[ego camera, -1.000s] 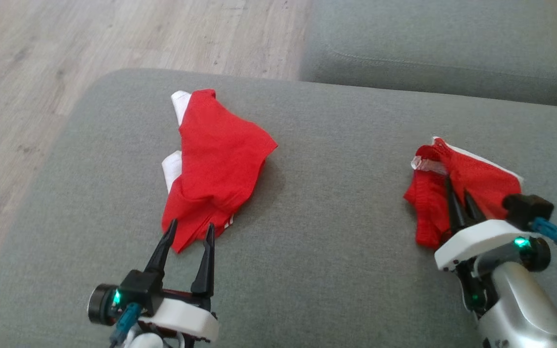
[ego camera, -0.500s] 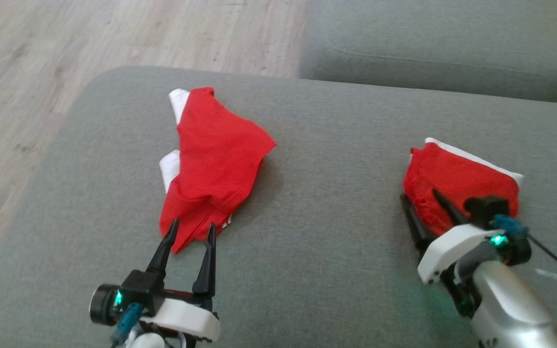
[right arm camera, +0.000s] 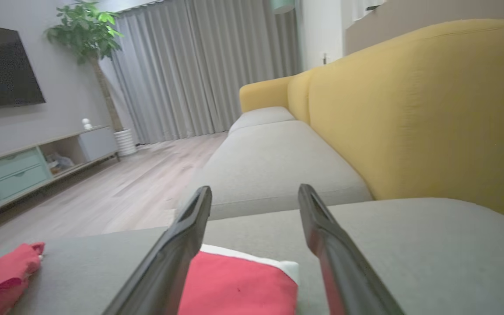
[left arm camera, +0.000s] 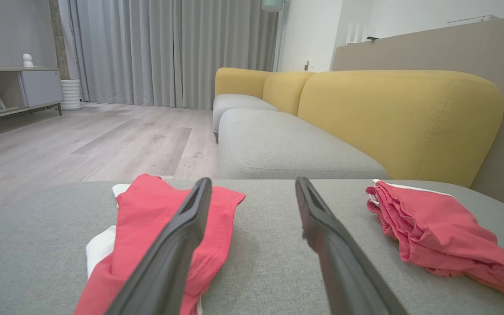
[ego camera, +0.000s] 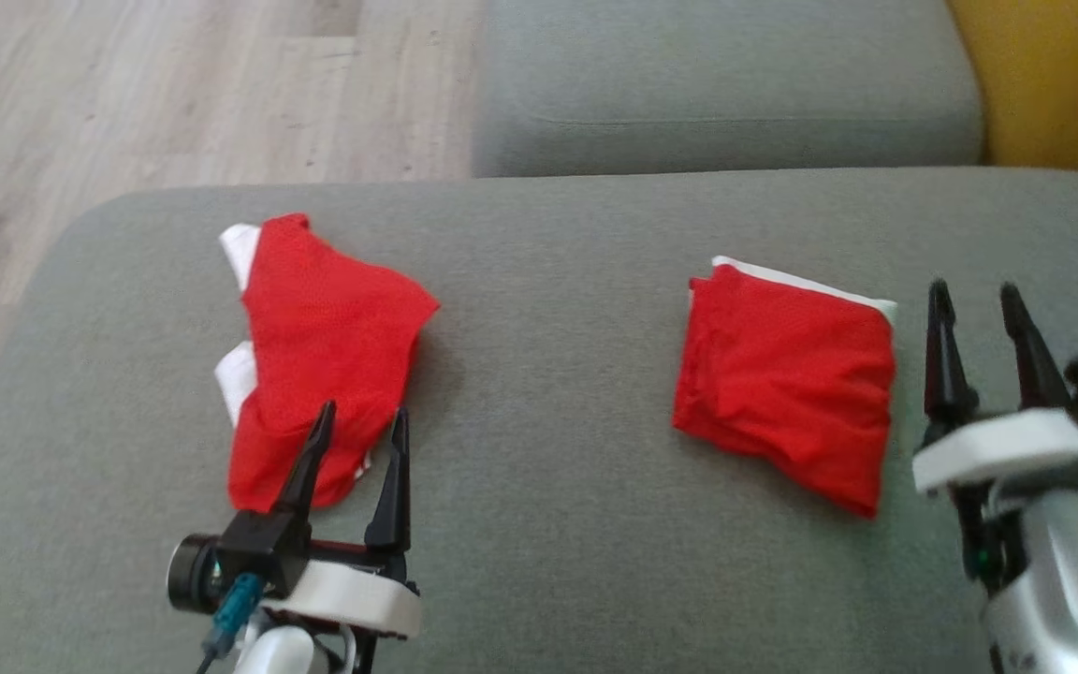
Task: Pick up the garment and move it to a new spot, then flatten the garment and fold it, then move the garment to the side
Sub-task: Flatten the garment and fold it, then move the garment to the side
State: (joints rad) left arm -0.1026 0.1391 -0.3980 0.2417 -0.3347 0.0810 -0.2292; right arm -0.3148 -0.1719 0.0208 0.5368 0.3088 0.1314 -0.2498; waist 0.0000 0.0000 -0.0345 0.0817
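Floor [ego camera: 174,94]: pale wood boards, at 11 o'clock in the head view, beyond the seat's rounded corner.

Seat [ego camera: 548,374]: broad grey cushion across the middle of the head view. Both garments lie on it, well apart.

Loose garment [ego camera: 314,346]: red with white edges showing on its left side, rumpled and unfolded. It lies at 9 o'clock on the seat, its long side running from 12 to 6.

Left gripper [ego camera: 363,409]: at 7 o'clock in the head view, fingers pointing to 12 and spread apart. The tips overlap the loose garment's near end (whether they touch the cloth I cannot tell). In the left wrist view, bare seat shows between the fingers, and they grip nothing.

Far cushion [ego camera: 726,84]: second grey cushion at 12 o'clock, behind the seat.

Folded garment [ego camera: 787,384]: red, folded into a rough square with a white strip along its far edge. It lies flat at 3 o'clock on the seat and is free of both grippers.

Right gripper [ego camera: 974,286]: at 4 o'clock in the head view, just beside the folded garment at its 3 o'clock. The fingers point to 12 and stand spread wide, holding nothing.

Back [ego camera: 1054,84]: yellow upholstery at 1 o'clock.
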